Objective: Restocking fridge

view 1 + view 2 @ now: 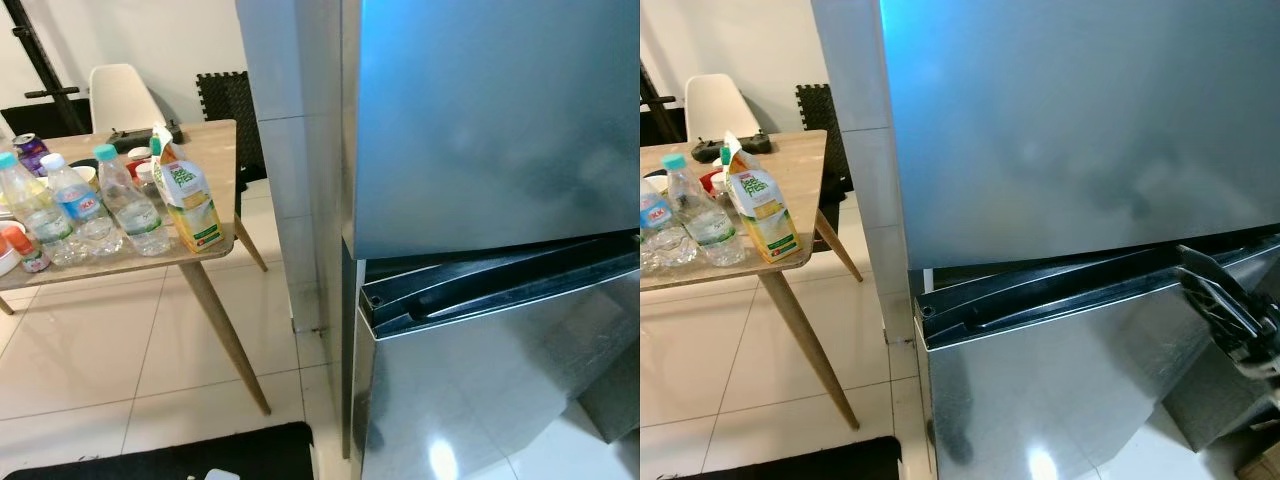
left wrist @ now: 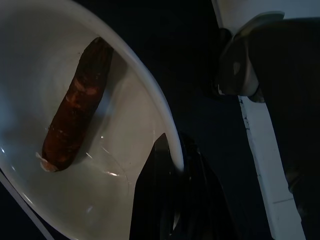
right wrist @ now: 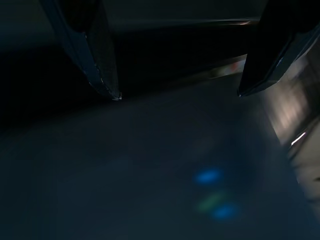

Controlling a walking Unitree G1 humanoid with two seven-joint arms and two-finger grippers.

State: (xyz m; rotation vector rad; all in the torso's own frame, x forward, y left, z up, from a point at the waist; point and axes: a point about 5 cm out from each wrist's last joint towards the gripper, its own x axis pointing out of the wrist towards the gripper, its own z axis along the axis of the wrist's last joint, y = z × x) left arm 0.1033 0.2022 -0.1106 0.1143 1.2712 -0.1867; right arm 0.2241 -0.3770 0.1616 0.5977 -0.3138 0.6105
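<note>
At fridge (image 1: 1080, 130) seam, right gripper (image 3: 175, 92) spread; left gripper (image 2: 172, 165) pinches plate (image 2: 120, 165).

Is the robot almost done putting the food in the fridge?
Not nearly. The fridge looks slightly open, and the bottles and juice carton wait on the table. The left claw holds a white plate with a sausage on it. The right claw, open, is at the fridge's lower door. Opening it wider looks next.
</note>
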